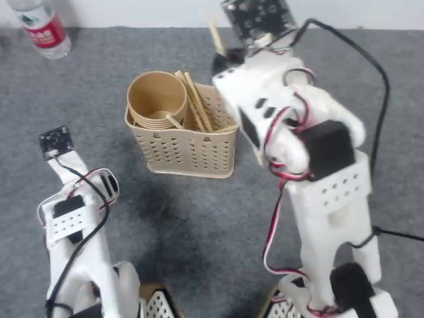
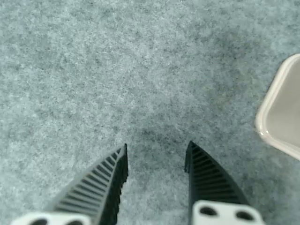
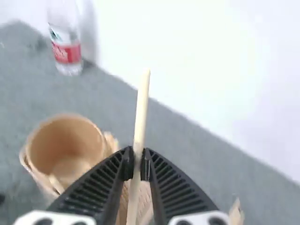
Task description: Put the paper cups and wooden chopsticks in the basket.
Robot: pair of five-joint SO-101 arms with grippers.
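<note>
The main risk lies with the right gripper (image 3: 137, 153); its fingers (image 3: 108, 176) pinch one wooden chopstick (image 3: 142, 103), and a long part of the stick stands free past the fingertips, so it could swivel in the grip. It is held above the far right corner of the basket (image 1: 189, 149); if let go while slanted or too far out, it would likely strike the rim and drop onto the worktop (image 1: 199, 225) behind the basket. The basket looks light, and the bulk of the right arm hangs close over its right side; a nudge from the arm could slide or tip it and spill what it holds.

Inside the basket, the stacked paper cups (image 1: 157, 99) fill the left half, and several chopsticks (image 1: 197, 99) lean beside them in the right half; those leaning sticks narrow the free opening, and a new stick landing across them may lie on top and roll out rather than slide in.

The left gripper (image 2: 157, 146) hangs over bare worktop off the basket's near left side, its fingers spread with nothing between them; it seems out of the drop path. A plastic bottle (image 1: 43, 28) stands well apart beyond the basket's far left side and blocks nothing; a black cable (image 1: 371, 73) trails from the right arm, off to the basket's right.
</note>
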